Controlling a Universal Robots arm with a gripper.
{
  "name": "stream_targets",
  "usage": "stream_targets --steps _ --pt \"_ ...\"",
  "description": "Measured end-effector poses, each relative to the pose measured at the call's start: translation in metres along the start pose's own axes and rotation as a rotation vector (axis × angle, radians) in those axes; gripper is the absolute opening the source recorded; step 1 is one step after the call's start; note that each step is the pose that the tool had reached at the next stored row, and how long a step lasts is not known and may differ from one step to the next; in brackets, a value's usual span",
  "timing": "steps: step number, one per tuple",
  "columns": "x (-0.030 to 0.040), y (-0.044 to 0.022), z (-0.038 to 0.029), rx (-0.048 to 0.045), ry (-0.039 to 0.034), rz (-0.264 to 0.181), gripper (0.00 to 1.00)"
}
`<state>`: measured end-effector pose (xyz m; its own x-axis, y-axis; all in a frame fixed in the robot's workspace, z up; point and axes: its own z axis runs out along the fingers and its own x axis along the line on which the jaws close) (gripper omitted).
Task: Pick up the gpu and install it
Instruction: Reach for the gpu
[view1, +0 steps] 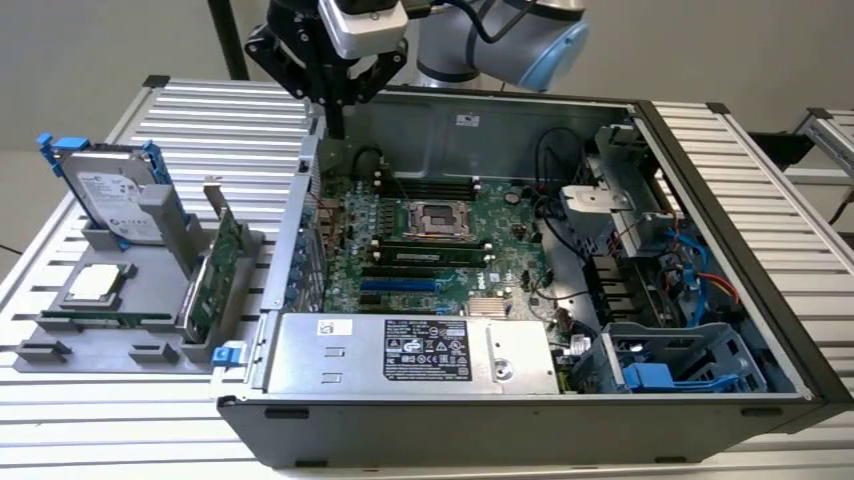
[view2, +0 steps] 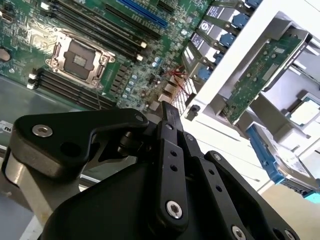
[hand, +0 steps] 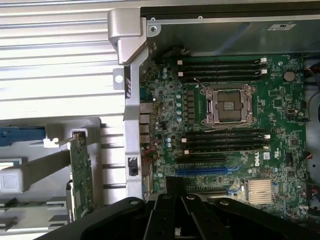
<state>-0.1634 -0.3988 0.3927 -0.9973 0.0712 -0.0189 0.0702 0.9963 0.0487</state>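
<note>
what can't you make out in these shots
- gpu: edge-on in its holder in the exterior view, so its faces are hidden.
- motherboard: the gripper covers part of it in the first wrist view.
- arm: cut off by the exterior view's top edge.

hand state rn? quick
Hand: closed, holding nothing.
The gpu stands in the grey rack, apart from the hand.
</note>
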Motion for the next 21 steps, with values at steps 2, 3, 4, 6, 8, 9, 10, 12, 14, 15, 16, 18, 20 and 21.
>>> stream_targets --steps 2,3,4,6,8,9,10,12,14,15,16,18,20,21 --pt "0.0025 -0.0002 0.0000 -0.0001 -0.0001 0.000 0.00" --pt "0.0038 -0.0003 -0.0001 -0.0001 0.0000 0.000 0.00" --pt "0.0051 -0.0004 -0.0001 0.0000 -0.0001 0.000 0.00" --pt "0.0076 -0.0005 -0.0002 0.0000 0.0000 0.000 0.00" --pt "0.0098 -0.0007 -0.0002 -0.0001 -0.0001 0.000 0.00" --pt "0.0109 -0.0008 -0.0002 -0.0001 -0.0001 0.000 0.00" --pt "0.0120 -0.0008 -0.0003 0.0000 0.0000 0.000 0.00" --pt "0.0142 -0.0010 -0.0003 0.0000 -0.0001 0.000 0.00" --pt "0.0163 -0.0011 -0.0003 -0.0001 -0.0001 0.000 0.00" --pt "0.0174 -0.0012 -0.0004 0.0000 0.0000 0.000 0.00" --pt "0.0184 -0.0013 -0.0004 -0.0001 -0.0001 0.000 0.00" --pt "0.0205 -0.0014 -0.0004 0.0000 0.0000 0.000 0.00" --pt "0.0226 -0.0016 -0.0005 0.0000 0.0000 0.000 0.00" --pt "0.0236 -0.0017 -0.0005 0.0000 -0.0001 0.000 0.00"
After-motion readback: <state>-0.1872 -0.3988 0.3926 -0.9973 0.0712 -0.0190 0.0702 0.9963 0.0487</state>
